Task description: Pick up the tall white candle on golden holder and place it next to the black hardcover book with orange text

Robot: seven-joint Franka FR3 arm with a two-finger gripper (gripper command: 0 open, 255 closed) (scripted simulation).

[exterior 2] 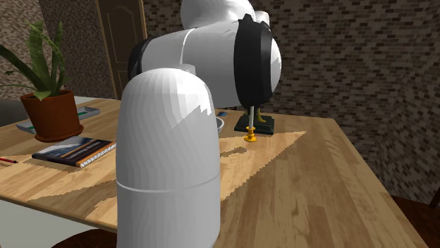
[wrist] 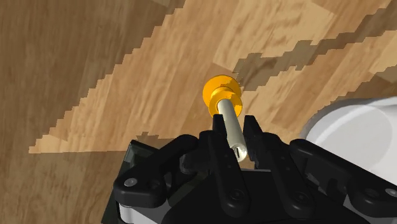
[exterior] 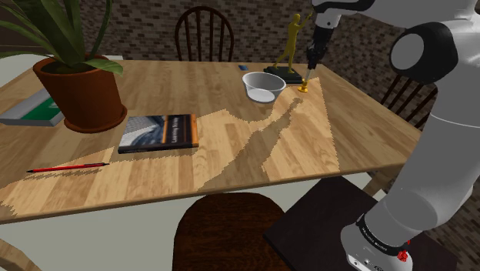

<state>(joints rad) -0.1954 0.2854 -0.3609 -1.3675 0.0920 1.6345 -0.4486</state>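
Light-grained wood is seen across the large desk [exterior: 254,146], which is crossed by jagged bands of shadow. The white arm [exterior: 438,138] is raised from a dark stand [exterior: 315,223] at the shoulder view's lower right and is stretched over the far side of the desk. Dark wooden chairs are placed at the far edge [exterior: 204,31] and the near edge [exterior: 223,231], and a brick wall is seen behind them.

A potted plant [exterior: 81,92] in a reddish-brown pot is set on the desk at the shoulder view's left, with a green book [exterior: 35,108] just behind it. The black hardcover book [exterior: 160,132] is laid flat just beside the pot, on the side toward the arm. A white bowl [exterior: 263,86] is placed toward the far edge, and a golden figurine [exterior: 291,42] on a dark base is stood behind it. A red pencil [exterior: 68,167] is laid near the front edge, in front of the pot.

The candle [exterior: 305,81], a thin pale stick on a golden holder, is held upright just beside the bowl and in front of the figurine's base, well apart from the black hardcover book. Its holder appears to be hanging just above the desk.

The end effector [exterior: 310,65] is held directly above the candle, pointing down. In the wrist view the end effector [wrist: 234,137] is seen nearly closed, with the top of the candle [wrist: 230,124] clasped between its two black fingers.
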